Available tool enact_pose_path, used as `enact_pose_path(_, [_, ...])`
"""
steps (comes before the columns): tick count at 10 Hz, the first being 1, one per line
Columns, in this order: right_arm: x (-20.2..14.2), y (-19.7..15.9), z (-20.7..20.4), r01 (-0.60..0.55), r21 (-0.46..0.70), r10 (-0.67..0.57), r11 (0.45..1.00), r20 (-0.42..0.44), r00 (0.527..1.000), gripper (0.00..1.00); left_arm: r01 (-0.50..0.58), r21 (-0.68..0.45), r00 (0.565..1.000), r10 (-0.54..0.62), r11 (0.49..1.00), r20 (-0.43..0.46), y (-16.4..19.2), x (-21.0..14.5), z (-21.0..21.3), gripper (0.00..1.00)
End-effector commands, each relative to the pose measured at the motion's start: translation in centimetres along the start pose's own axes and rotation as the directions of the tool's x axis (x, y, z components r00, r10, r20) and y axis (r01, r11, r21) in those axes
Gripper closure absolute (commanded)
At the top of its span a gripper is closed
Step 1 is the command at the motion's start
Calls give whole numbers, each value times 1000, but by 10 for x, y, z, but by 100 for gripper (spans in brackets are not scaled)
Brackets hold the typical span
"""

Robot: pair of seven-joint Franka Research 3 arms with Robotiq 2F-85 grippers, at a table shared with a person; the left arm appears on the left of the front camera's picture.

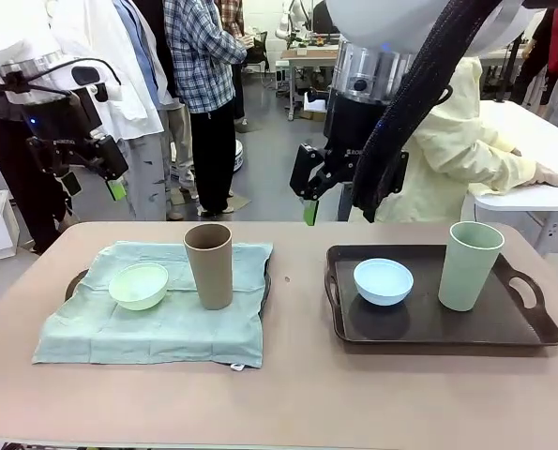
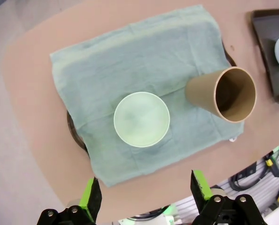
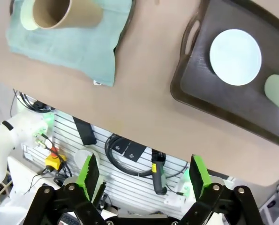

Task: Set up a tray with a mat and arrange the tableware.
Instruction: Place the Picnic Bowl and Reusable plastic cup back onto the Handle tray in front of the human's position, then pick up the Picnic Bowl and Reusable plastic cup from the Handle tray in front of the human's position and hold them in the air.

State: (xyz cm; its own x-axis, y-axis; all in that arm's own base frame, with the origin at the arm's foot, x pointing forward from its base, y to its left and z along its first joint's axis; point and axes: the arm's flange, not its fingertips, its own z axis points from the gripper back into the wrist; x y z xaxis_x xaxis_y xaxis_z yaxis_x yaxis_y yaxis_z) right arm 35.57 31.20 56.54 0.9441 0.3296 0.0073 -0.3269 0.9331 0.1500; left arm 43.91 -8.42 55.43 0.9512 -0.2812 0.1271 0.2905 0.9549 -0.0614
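Well below the left gripper (image 2: pixel 144 183), pale mint bowl (image 2: pixel 141 119) on green mat (image 2: pixel 130 56)

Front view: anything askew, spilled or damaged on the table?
The mat lies crooked over the left tray, overhanging its front onto the table. The right tray has no mat. Nothing tipped or spilled.

Soft cloth mat (image 1: pixel 157 323), matte bowls (image 1: pixel 139 286) and cups (image 1: pixel 209 265), dark smooth plastic tray (image 1: pixel 532 330).
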Motion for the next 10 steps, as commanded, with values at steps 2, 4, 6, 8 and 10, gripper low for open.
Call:
enact_pose_path(2, [0, -4, -9, -21, 44, 21, 999, 8, 1000, 0, 22, 1, 1000, -22, 1000, 18, 1, -2, -3, 0])
enact_pose_path(4, [0, -4, -9, -21, 44, 21, 999, 8, 1000, 0, 22, 1, 1000, -22, 1000, 18, 1, -2, -3, 0])
enact_pose_path(6, [0, -4, -9, -21, 44, 21, 999, 8, 1000, 0, 22, 1, 1000, -22, 1000, 18, 1, -2, -3, 0])
enact_pose_path(8, [0, -4, -9, -21, 44, 21, 999, 8, 1000, 0, 22, 1, 1000, -22, 1000, 18, 1, -2, -3, 0])
enact_pose_path(10, [0, -4, -9, -21, 44, 21, 999, 8, 1000, 0, 22, 1, 1000, -22, 1000, 18, 1, -2, -3, 0])
